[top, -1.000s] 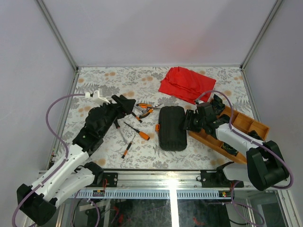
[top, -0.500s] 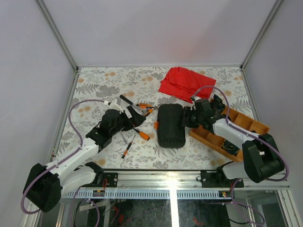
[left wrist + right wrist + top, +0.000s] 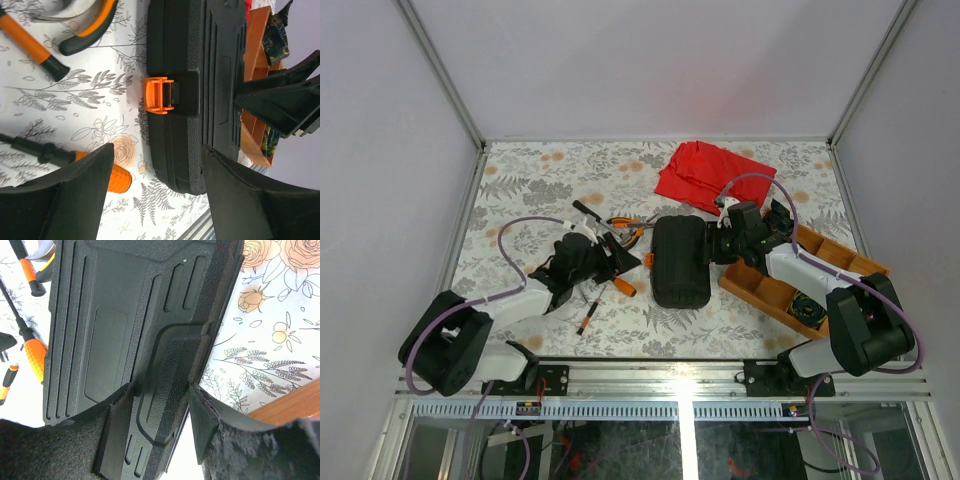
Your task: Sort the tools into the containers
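Note:
The closed black tool case (image 3: 680, 263) lies mid-table, its orange latch (image 3: 649, 261) on its left side. My left gripper (image 3: 630, 260) is open and empty, low over the table, its fingertips pointing at the latch (image 3: 159, 94). My right gripper (image 3: 719, 245) is shut on the case's right edge; in the right wrist view (image 3: 160, 410) its fingers clamp the raised ridge of the lid (image 3: 125, 315). The orange-handled pliers (image 3: 628, 229), a black-handled driver (image 3: 587, 212), an orange-handled screwdriver (image 3: 623, 287) and a small screwdriver (image 3: 587, 318) lie left of the case.
A red cloth (image 3: 710, 175) lies behind the case. A wooden tray (image 3: 790, 285) with dark items stands to the right, under my right arm. The table's front rail is close below the case. In the left wrist view, the pliers (image 3: 90, 30) lie near the case (image 3: 200, 75).
My left arm has swung down and to the right, from near the pliers to the case's latch side. My right gripper and the case have shifted slightly back.

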Controlling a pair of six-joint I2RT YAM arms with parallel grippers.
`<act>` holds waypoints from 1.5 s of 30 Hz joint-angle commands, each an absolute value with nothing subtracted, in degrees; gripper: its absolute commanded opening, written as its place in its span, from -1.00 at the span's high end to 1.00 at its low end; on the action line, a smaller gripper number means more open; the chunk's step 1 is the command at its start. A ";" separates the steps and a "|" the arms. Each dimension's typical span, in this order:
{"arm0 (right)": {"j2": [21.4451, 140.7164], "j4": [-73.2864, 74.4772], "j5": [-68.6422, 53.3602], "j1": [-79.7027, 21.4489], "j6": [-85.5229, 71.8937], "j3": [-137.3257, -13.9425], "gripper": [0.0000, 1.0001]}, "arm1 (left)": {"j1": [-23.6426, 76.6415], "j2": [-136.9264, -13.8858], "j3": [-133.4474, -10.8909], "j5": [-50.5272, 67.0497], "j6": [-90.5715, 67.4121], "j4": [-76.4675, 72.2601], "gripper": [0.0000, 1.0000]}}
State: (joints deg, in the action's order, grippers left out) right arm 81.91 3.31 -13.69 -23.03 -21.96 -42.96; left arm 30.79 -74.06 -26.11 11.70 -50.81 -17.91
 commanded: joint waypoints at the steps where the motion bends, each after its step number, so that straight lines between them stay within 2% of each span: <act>1: 83.79 6.68 -10.80 -22.76 -19.30 -41.31 -0.07 | 30.67 -77.92 -25.65 15.87 -52.88 -31.55 -0.34; 10: 84.16 5.83 -11.92 -22.75 -20.80 -40.35 -0.07 | 29.29 -88.08 -26.42 20.54 -54.05 -42.99 -0.23; 21: 84.85 5.57 -12.52 -22.69 -21.58 -40.38 -0.06 | 25.26 -98.25 -26.01 29.43 -58.24 -59.23 0.06; 40: 84.80 5.52 -13.18 -22.74 -21.87 -40.23 -0.06 | 24.87 -107.78 -26.53 30.97 -60.31 -67.35 0.10; 45: 85.14 5.35 -13.62 -22.73 -22.07 -40.36 -0.05 | 24.75 -109.67 -27.40 31.64 -60.66 -69.04 0.20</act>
